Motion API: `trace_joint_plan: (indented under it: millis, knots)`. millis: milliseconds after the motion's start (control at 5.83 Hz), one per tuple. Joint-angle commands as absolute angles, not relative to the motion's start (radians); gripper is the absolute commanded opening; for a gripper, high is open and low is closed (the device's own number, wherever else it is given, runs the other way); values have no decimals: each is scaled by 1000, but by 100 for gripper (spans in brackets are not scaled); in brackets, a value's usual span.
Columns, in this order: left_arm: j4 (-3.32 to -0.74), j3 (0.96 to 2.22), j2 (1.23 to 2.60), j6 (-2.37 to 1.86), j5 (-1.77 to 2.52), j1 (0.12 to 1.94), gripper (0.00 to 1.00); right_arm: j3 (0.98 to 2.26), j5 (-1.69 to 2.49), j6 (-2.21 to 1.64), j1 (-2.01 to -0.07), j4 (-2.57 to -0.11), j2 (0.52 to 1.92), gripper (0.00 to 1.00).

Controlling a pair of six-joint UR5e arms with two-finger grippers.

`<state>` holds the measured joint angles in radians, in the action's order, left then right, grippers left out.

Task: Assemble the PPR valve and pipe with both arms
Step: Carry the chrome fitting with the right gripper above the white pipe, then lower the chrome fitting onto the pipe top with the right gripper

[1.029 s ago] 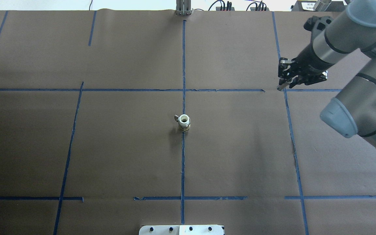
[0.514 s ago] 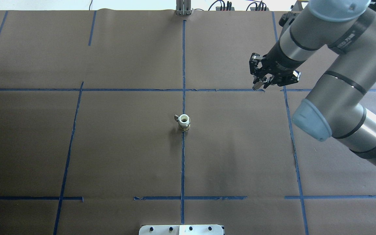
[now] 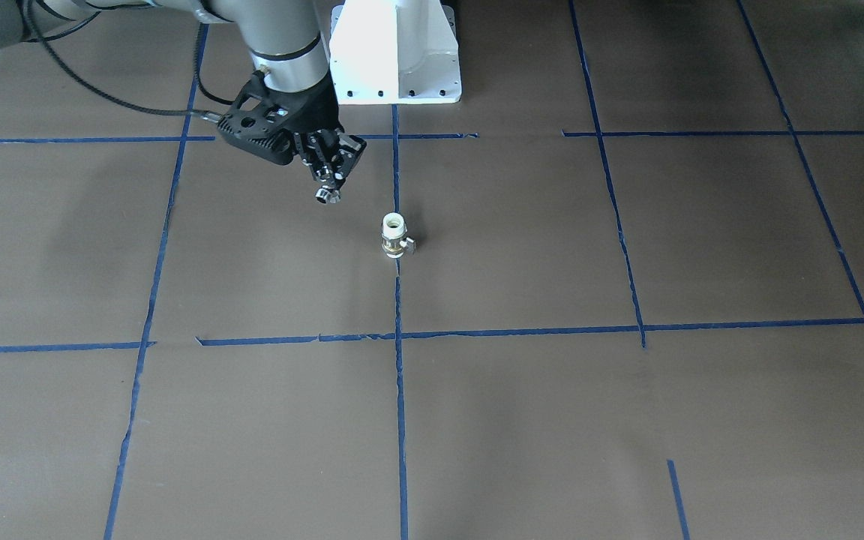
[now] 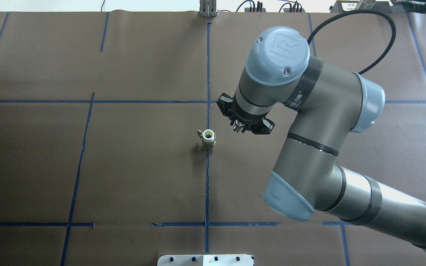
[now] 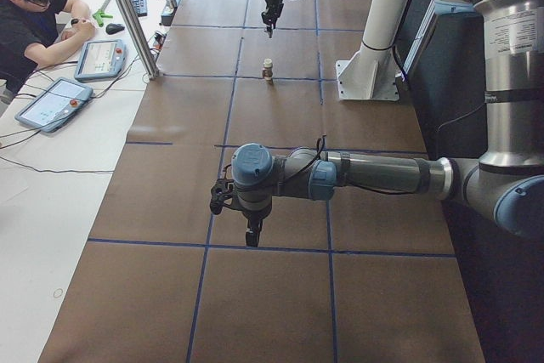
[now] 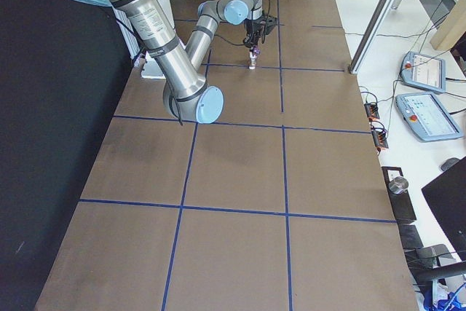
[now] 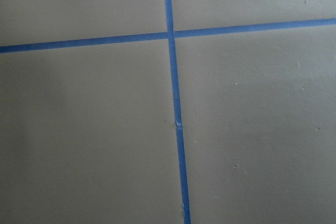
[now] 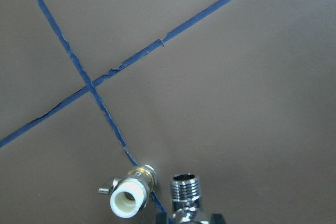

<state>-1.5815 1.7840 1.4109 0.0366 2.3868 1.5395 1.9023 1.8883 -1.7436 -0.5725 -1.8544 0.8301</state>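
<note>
The PPR valve point(image 4: 208, 138) stands upright on the brown table at the centre tape line, white end up and its small handle to the side. It also shows in the front view point(image 3: 394, 235) and the right wrist view point(image 8: 128, 198). My right gripper point(image 4: 239, 127) is shut on the chrome pipe point(image 3: 325, 196) and holds it above the table, just beside the valve and apart from it. The pipe's threaded stub point(image 8: 185, 188) sits next to the valve's white end. My left gripper point(image 5: 252, 234) shows only in the exterior left view, low over the table far from the valve; I cannot tell whether it is open or shut.
Blue tape lines point(image 4: 207, 74) divide the brown table cover. The white robot base point(image 3: 394, 52) stands behind the valve. An operator point(image 5: 30, 19) sits with teach pendants point(image 5: 51, 101) beyond the far edge, next to a metal post point(image 5: 127, 14).
My right arm has swung left across the table with the pipe, from the far right to just beside the valve. The valve has not moved.
</note>
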Motion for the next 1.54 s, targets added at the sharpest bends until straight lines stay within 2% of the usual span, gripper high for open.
trace_joint_plan:
  millis: [0, 171, 343, 1371]
  knots:
    - [-1582, 1784, 1411, 35, 2390, 1537, 100, 1808, 1855, -1816, -543, -1858, 738, 0]
    - [-1583, 1786, 1411, 19, 2390, 1537, 100, 1701, 1832, -1819, -543, -1856, 673, 0]
    - [-1597, 1786, 1411, 8, 2390, 1537, 100, 1665, 1810, -1819, -525, -1850, 663, 0]
    - [-1598, 1784, 1420, 6, 2390, 1537, 100, 1628, 1804, -1816, -495, -1848, 655, 0]
